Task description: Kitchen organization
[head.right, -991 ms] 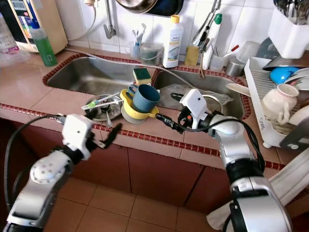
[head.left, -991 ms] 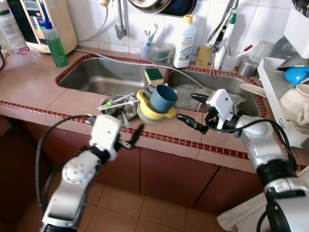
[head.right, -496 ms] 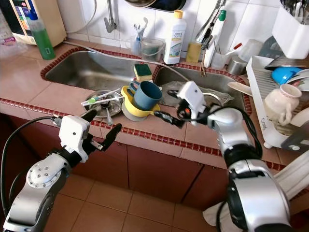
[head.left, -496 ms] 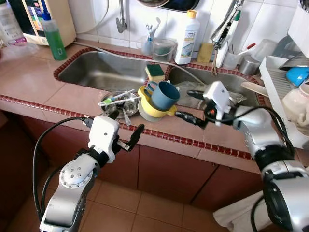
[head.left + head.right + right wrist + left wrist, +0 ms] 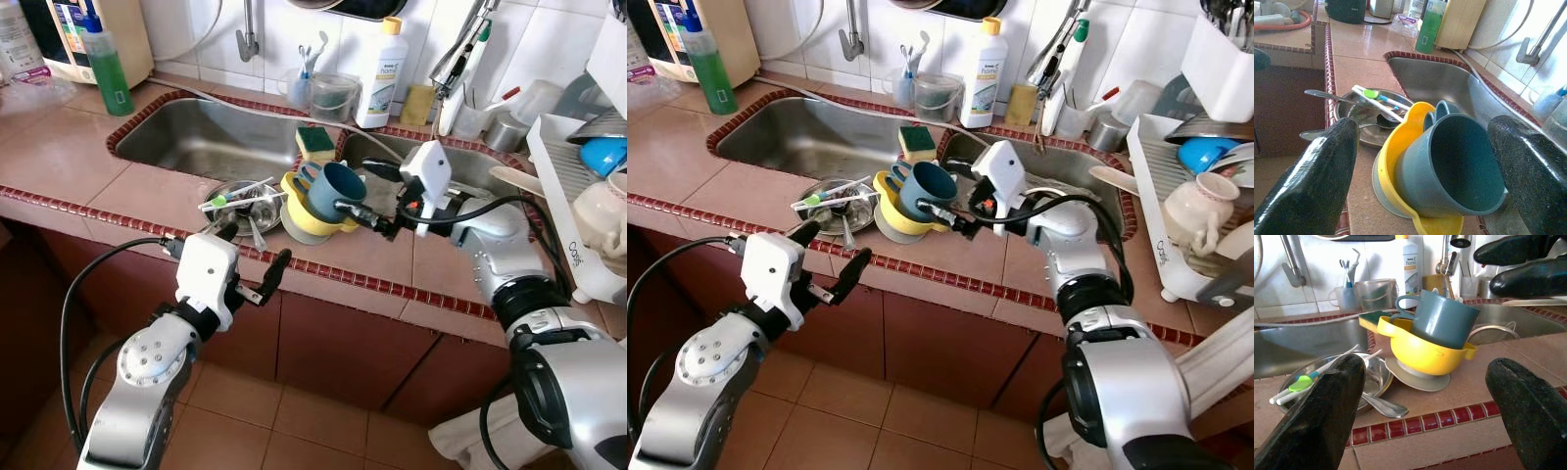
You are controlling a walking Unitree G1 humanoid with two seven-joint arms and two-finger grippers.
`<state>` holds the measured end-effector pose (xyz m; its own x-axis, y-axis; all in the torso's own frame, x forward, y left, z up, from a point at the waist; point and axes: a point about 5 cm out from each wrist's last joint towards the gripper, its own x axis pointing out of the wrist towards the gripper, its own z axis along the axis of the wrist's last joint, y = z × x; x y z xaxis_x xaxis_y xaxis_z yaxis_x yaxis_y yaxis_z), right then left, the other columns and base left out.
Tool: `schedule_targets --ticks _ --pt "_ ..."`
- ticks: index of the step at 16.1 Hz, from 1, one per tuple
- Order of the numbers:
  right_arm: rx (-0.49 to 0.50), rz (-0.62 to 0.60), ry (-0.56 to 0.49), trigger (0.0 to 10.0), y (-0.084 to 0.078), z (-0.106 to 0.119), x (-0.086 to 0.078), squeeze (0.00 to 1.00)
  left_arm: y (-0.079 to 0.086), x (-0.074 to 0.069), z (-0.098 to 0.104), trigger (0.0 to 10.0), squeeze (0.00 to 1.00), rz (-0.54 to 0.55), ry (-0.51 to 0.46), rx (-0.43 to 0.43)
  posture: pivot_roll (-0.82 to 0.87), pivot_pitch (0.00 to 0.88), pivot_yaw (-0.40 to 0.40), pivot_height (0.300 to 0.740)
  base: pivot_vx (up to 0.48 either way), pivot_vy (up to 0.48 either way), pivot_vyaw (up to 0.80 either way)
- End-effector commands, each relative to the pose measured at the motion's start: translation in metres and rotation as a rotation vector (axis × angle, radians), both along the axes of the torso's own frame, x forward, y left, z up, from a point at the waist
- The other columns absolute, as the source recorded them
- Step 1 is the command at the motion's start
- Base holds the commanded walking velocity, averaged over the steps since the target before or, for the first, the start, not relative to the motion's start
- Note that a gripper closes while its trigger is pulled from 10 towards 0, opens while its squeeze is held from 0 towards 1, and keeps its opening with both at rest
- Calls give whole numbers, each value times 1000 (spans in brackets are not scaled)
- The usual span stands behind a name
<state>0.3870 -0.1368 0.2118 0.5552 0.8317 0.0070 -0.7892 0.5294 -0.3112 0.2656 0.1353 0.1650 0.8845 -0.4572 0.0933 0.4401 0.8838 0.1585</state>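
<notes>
Right wrist view shows the right gripper with its two black fingers spread wide apart, one on each side of the blue mug, holding nothing. The blue mug lies tilted inside the yellow bowl, which stands on a grey saucer on the tiled counter between the two sink basins. Just beside the bowl sits a steel dish holding a spoon and a white utensil with a green tip. A green-and-yellow sponge rests on the divider behind the bowl. The left gripper hovers in front of the counter edge, below the dish, fingers apart and empty. A white detergent bottle stands against the wall tiles, and a dish rack occupies the right end of the counter.
</notes>
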Motion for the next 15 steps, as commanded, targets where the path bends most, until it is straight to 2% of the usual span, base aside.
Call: schedule_targets --ticks 1,7,15 --pt "22 3 -28 10000 -2 12 2 0 -2 -4 3 10000 0 -7 -4 -6 19 88 -110 740 0 0 0" --pt "68 28 -22 10000 -3 22 3 0 3 -13 12 10000 0 13 7 -16 31 161 -100 740 0 0 0" --pt "59 110 -10 10000 -2 30 1 0 1 -29 9 10000 0 8 70 -21 22 247 -91 740 0 0 0"
